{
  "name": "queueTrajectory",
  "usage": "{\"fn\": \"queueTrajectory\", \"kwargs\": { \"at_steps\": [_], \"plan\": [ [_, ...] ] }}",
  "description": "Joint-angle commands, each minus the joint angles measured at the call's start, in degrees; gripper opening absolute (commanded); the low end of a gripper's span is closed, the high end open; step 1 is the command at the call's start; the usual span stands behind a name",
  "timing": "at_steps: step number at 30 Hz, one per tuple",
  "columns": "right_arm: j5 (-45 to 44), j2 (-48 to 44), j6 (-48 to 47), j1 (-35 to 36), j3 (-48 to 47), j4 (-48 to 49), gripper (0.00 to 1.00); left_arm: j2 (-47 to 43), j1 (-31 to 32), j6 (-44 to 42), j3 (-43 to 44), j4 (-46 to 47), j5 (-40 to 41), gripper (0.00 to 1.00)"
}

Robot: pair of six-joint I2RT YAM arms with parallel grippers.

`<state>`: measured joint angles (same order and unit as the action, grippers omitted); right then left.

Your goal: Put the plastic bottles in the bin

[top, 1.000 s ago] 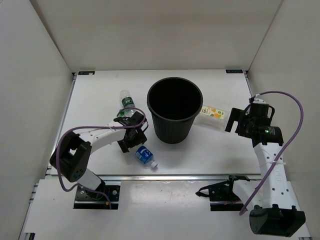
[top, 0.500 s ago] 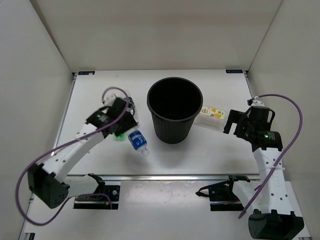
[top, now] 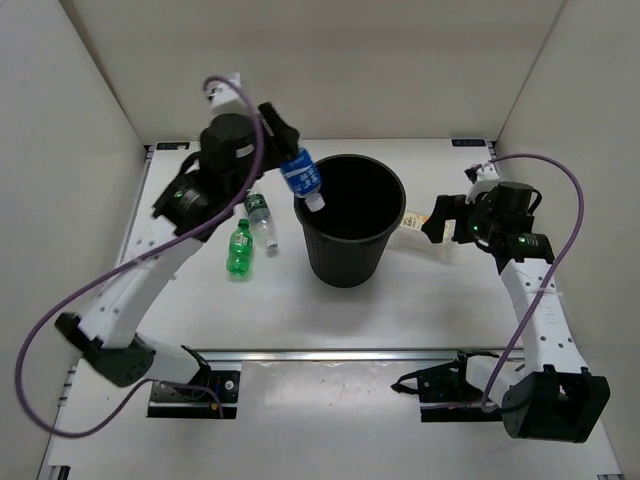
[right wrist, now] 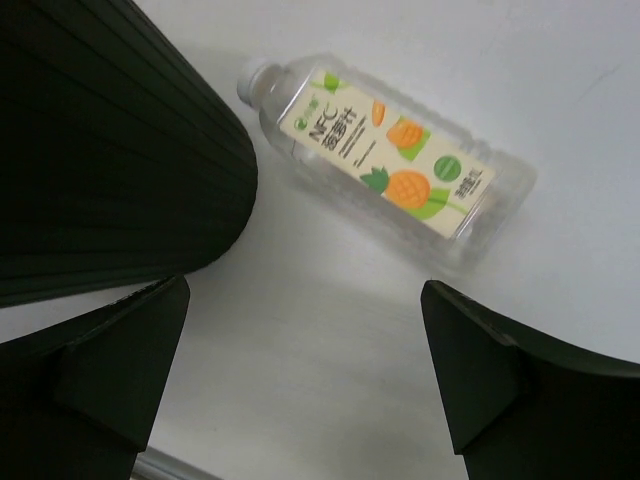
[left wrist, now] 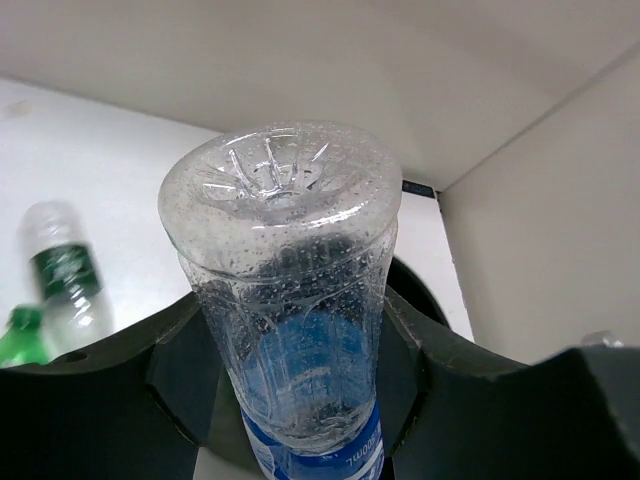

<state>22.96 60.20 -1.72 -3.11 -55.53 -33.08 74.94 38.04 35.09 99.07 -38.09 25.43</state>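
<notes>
We judge the blue-label bottle (top: pixel 301 176) light and slippery; our left tool (left wrist: pixel 295 380) clasps its body, upper centre, over the bin (top: pixel 350 262). Our right tool (right wrist: pixel 300 390) gapes above the orange-label bottle (right wrist: pixel 385 165).

Only one label here is actually readable

The whitish plastic bottle with the yellow-orange label (right wrist: pixel 385 160), lying on its side in the right wrist view, says "NFC" in dark letters. The Chinese characters next to that are too blurry for me to make out. The clear plastic bottle with the blue label (left wrist: pixel 300 330) has some white print, but it's cut off. The clear bottle with the green label (left wrist: pixel 62 272) is just blur.
</notes>
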Motion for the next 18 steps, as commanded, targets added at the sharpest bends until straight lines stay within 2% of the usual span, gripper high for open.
{"fn": "queueTrajectory", "kwargs": {
  "at_steps": [1, 4, 6, 9, 10, 11, 12, 15, 18],
  "plan": [
    [5.8, 0.7, -1.4, -1.6, -3.9, 7.9, 0.99, 7.7, 3.3, -7.0, 4.1, 9.6, 0.9, 0.56],
    [6.5, 5.2, -4.7, -1.6, -7.0, 7.9, 1.00, 12.9, 4.5, -9.1, 5.4, 15.3, 1.8, 0.56],
    [9.3, 8.8, -7.8, -2.8, -10.0, 7.0, 0.99, 16.4, 5.9, -11.6, 7.4, 16.2, 5.9, 0.62],
    [12.9, 15.9, -15.7, -3.6, -17.0, -1.0, 0.99, 21.8, 7.7, -15.3, 13.9, 12.6, 9.6, 0.72],
    [13.2, 19.0, -17.2, -2.9, -19.8, -2.4, 0.99, 23.5, 8.4, -16.0, 15.6, 11.3, 10.1, 0.80],
    [12.0, 22.2, -19.8, -2.3, -20.6, -4.3, 0.99, 23.9, 8.2, -15.6, 16.0, 10.8, 10.3, 0.94],
    [10.9, 23.5, -20.7, -1.8, -23.2, -5.5, 1.00, 24.2, 8.1, -15.3, 15.8, 10.4, 9.6, 0.98],
    [9.9, 31.8, -24.0, -0.7, -28.7, -8.5, 0.99, 21.8, 7.0, -13.6, 11.3, 11.7, 7.6, 0.99],
    [15.3, 37.6, -25.3, -1.0, -33.1, -9.3, 0.99, 19.2, 6.1, -13.7, 10.0, 11.3, 7.0, 0.99]
  ]
}}
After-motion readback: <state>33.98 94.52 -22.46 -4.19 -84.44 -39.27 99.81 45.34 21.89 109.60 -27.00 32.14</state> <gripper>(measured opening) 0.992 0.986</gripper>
